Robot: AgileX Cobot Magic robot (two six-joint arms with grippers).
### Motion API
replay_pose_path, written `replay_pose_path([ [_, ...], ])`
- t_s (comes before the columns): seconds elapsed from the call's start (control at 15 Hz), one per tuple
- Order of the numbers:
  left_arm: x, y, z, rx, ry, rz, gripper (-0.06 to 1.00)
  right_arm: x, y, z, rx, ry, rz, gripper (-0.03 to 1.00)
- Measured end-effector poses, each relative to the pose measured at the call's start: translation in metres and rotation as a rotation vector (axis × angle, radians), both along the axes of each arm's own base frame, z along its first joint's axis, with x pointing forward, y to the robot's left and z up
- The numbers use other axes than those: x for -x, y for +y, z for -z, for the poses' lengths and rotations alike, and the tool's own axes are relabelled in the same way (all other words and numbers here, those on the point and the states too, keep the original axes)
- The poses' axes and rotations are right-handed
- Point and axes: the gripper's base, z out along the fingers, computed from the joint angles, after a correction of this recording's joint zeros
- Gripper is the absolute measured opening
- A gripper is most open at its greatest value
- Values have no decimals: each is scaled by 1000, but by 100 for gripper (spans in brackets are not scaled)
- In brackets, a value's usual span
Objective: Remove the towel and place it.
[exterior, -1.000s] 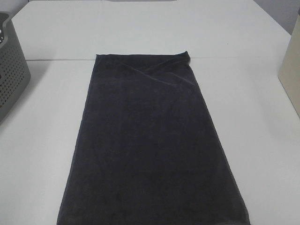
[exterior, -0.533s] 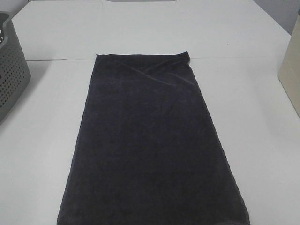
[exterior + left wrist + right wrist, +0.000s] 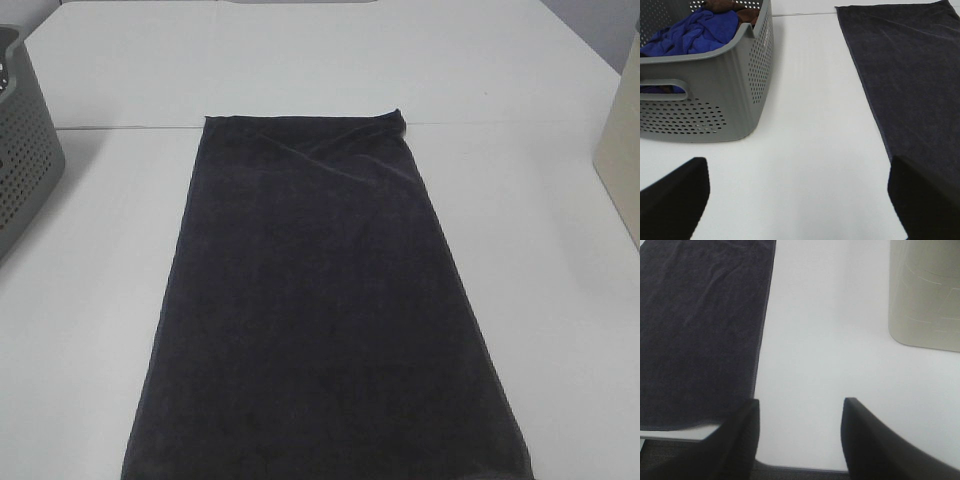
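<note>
Towel [image 3: 320, 310] lies flat down the middle of the white table [image 3: 90, 300], one far corner slightly folded, its near end at the table's front edge. Grey basket [image 3: 25, 150] sits well off to its left, with blue cloth [image 3: 695, 30] and something brown inside. A beige bin [image 3: 622, 150] stands at the right edge. Left gripper [image 3: 800, 200] hangs over bare table between basket and towel, jaws spread wide, empty. Right gripper [image 3: 800, 440] hovers just beside the towel's right edge, fingers apart, holding nothing.
</note>
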Motion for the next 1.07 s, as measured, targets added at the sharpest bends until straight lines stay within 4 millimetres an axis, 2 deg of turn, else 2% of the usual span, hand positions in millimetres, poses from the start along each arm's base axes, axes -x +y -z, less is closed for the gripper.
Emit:
replay_pose_path([
  [1.07, 0, 0, 0, 2, -1, 2, 91, 0, 0, 0, 0, 0, 0, 50],
])
